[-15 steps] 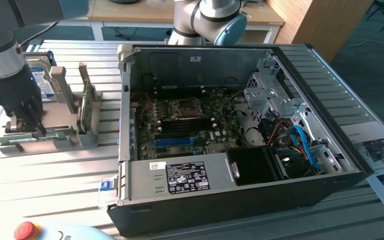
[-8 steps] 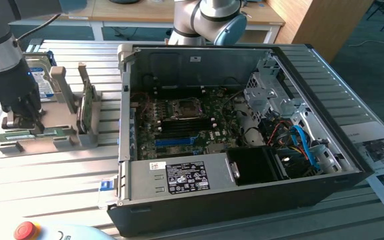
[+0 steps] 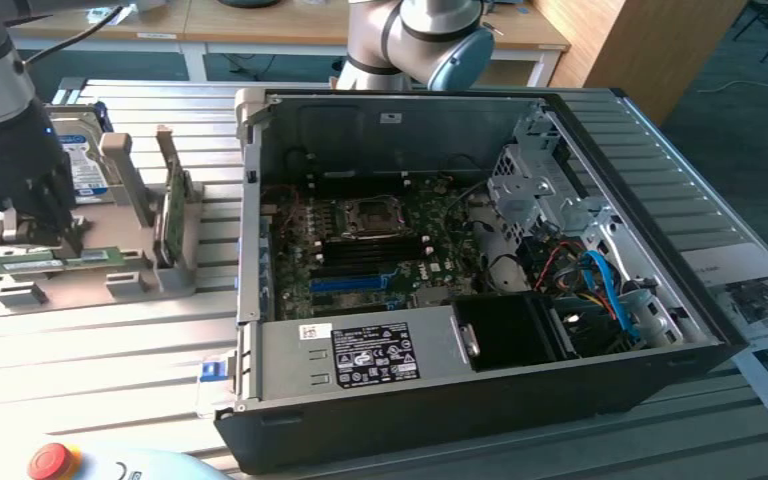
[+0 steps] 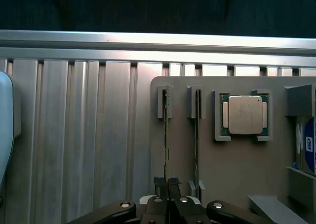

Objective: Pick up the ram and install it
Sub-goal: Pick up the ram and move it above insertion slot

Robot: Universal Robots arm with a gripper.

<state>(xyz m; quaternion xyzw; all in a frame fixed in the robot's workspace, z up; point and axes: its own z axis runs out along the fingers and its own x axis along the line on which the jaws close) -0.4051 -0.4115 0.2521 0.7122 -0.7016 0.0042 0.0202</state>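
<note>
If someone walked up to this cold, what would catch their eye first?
The open black computer case, motherboard bared, sits mid-table in the exterior view. At that view's left, the gripper is closed on the ram, a green stick on edge above a gray holder that carries a processor chip.

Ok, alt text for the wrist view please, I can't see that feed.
The gripper is closed on the thin edge of the ram, which is held on edge above a slot of the grey holder. A second thin board sits in the neighbouring slot, with a processor chip in a recess beside it, all on a ribbed metal table.
</note>
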